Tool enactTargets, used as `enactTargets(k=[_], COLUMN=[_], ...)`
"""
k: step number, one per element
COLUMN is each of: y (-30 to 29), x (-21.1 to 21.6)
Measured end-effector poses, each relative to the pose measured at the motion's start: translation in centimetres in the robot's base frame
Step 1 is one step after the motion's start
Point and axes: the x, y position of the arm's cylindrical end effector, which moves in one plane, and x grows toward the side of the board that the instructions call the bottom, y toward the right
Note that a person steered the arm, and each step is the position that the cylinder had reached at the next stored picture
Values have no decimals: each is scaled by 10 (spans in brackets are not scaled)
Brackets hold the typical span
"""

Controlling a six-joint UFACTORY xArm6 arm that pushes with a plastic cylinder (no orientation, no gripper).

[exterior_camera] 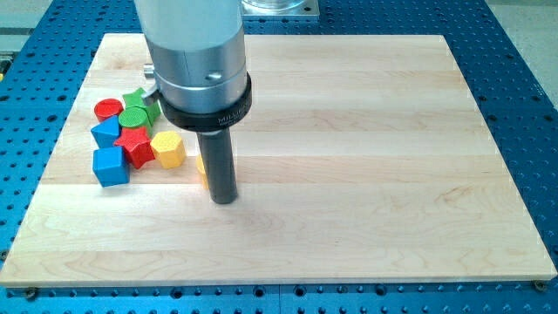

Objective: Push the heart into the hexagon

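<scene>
The yellow hexagon (pixel 167 150) lies at the view's left on the wooden board (pixel 366 174), at the right edge of a cluster of blocks. A small yellow-orange block (pixel 201 168), mostly hidden behind the rod so its shape cannot be made out, sits just right of the hexagon. My tip (pixel 225 200) rests on the board, touching or nearly touching that block's lower right side, and to the lower right of the hexagon.
The cluster left of the hexagon holds a red star (pixel 135 146), a blue cube (pixel 111 166), another blue block (pixel 106 133), a green cylinder (pixel 134 117), a red cylinder (pixel 108 109) and a green block (pixel 139 98). The arm's grey body (pixel 196 52) hides the board's upper left.
</scene>
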Motion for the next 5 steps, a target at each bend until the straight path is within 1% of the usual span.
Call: enactTargets(k=[1, 2, 3, 4, 5], y=[-55, 4, 34, -27, -2], x=[-9, -6, -30, -45, -44])
